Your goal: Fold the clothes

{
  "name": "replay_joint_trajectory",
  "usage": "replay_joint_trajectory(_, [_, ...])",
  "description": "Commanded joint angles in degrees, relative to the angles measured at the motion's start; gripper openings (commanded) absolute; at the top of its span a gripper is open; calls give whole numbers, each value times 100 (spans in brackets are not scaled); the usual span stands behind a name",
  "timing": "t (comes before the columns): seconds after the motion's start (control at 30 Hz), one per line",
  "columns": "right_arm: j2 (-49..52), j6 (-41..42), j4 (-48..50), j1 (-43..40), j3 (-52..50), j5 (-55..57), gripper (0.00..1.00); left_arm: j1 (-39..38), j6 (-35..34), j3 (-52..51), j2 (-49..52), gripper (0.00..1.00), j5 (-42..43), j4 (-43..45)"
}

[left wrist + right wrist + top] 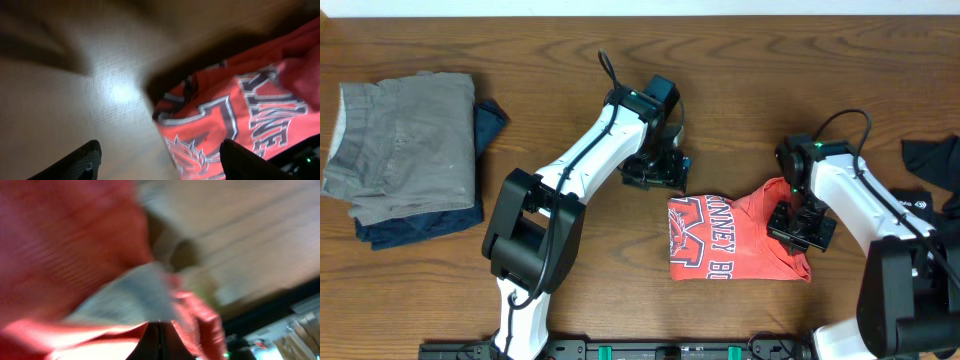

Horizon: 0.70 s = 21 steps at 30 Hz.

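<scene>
red cloth crowds the right wrist view, close and blurred. the right gripper (160,342) has its two fingers pressed together at 6 o'clock, with the coral-red t-shirt (60,255) gathered round them. i judge it is pinching a fold of the shirt; a pale patch, perhaps the inner face, lies beside the tips. in the left wrist view the left gripper (162,165) has its jaws spread wide and holds nothing. its dark fingertips (82,162) show at 7 o'clock over bare wood and at 5 o'clock over the shirt, and the shirt's printed corner lies at 3 o'clock, near but untouched.

from overhead, the shirt lies partly folded on the table (620,290) at about 4 o'clock from centre. its lettering faces up, its left edge is fairly square, and its right side is bunched under the right arm's fingers. the left arm's fingers sit just off its upper left corner.

the step in hand looks like bringing the right side over toward 9 o'clock. to do it well, keep the pinch low and draw the cloth across flat. bring the open fingers down on the near corner so the body does not drag, and let go only when the edges meet.

no basket, bin or tray shows. a grey garment (405,145) lies on a navy garment (490,125) at 10 o'clock, straight on the wood, and a black garment (932,165) lies at the 3 o'clock edge, partly cut off.
</scene>
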Motion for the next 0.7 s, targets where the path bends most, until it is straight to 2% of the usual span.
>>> replay_joint_trajectory(0.0, [-597,-483,24,-22,-17,-533,1,-2,415,-33,72,77,-13,186])
replay_joint_trajectory(0.27, [-2074,-1200,22,-17,-17,-693,5,-2,470,-33,131,80,-26,573])
replay_joint_trajectory(0.5, [-2022,-1447,90,149,-501,-1700,5,-42,485,-33,243,81,-26,737])
replay_joint_trajectory(0.67, [-2013,-1019,518,389,-1333,-1755,5,-144,575,-33,533,81,-24,608])
